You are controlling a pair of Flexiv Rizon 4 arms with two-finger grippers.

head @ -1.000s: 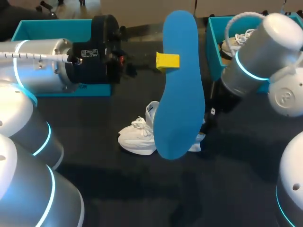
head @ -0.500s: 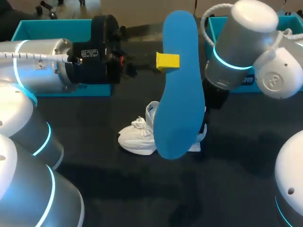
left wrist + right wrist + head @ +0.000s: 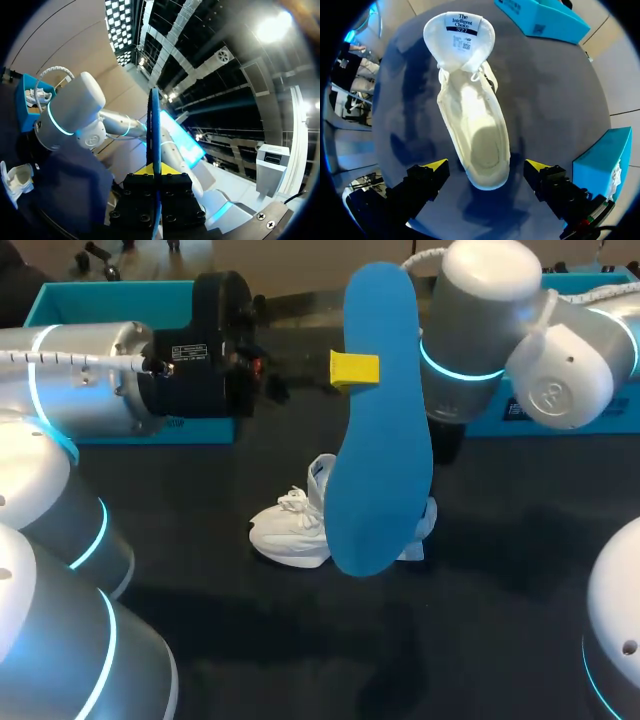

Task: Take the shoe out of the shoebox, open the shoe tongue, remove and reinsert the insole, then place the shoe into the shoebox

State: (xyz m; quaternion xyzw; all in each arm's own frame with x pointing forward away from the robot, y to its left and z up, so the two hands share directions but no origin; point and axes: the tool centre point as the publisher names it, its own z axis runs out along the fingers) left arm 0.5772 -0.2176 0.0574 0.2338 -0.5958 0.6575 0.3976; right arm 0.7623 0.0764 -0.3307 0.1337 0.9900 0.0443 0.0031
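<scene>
Left hand [image 3: 156, 174]: clamped on the blue insole [image 3: 378, 440], both fingers pressing its faces near the middle. In the head view only one yellow fingertip [image 3: 354, 369] shows; the other is behind the insole. The insole is held up off the counter [image 3: 200, 640], standing on end, broad face toward the head camera. The left wrist view sees it edge-on, a thin blue line rising out from between the fingers.

Right hand [image 3: 486, 165]: fingers wide apart, not gripping. It hangs over the heel end of the shoe [image 3: 470, 125], one yellow tip to each side of the heel. Can't tell if either tip touches it.

Shoe: white, sole-down on the counter near the middle, outside both boxes. Opening faces up and the inside is visible. The tongue [image 3: 459, 37] is pulled forward and laid open over the toe, label side up, laces loose beside it. In the head view the insole covers most of the shoe, leaving the lace end and a bit of the heel showing.

Left shoebox [image 3: 60, 302]: teal, at the far left of the counter behind the left arm. Right shoebox [image 3: 600, 160]: teal, just beside the right hand, with a second white shoe [image 3: 617, 175] showing at its edge.
</scene>
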